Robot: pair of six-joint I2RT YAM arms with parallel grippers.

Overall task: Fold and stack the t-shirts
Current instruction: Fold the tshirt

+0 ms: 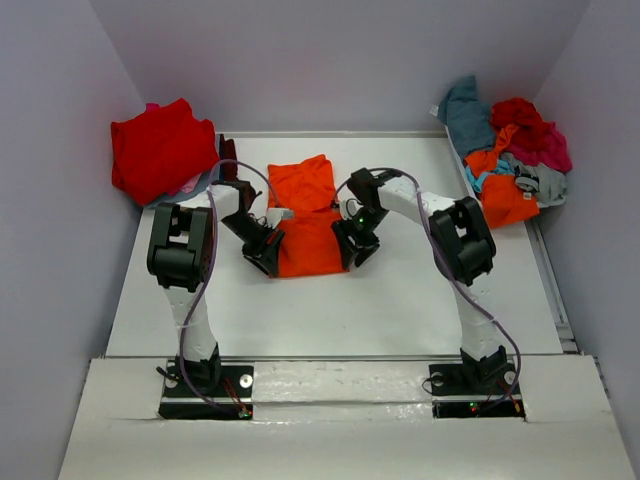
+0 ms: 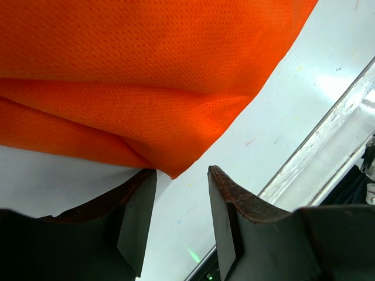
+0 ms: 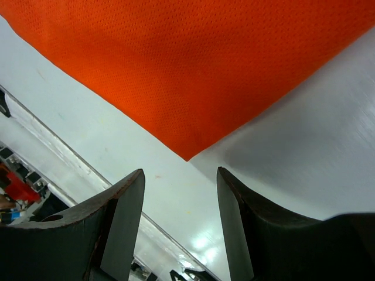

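Observation:
A bright orange t-shirt (image 1: 312,222) lies partly folded in the middle of the table. My left gripper (image 1: 266,258) is at its near left corner and my right gripper (image 1: 356,250) at its near right corner. In the left wrist view the orange t-shirt (image 2: 146,76) ends in a layered corner just ahead of the open left gripper (image 2: 181,171), close to one fingertip. In the right wrist view the orange t-shirt (image 3: 193,64) comes to a point just beyond the open right gripper (image 3: 180,171). Neither gripper holds any cloth.
A folded red t-shirt (image 1: 160,150) sits on other cloth at the back left corner. A heap of unfolded t-shirts (image 1: 512,155), teal, red, magenta, orange and grey, lies at the back right. The table (image 1: 330,310) has a raised rim along its edges.

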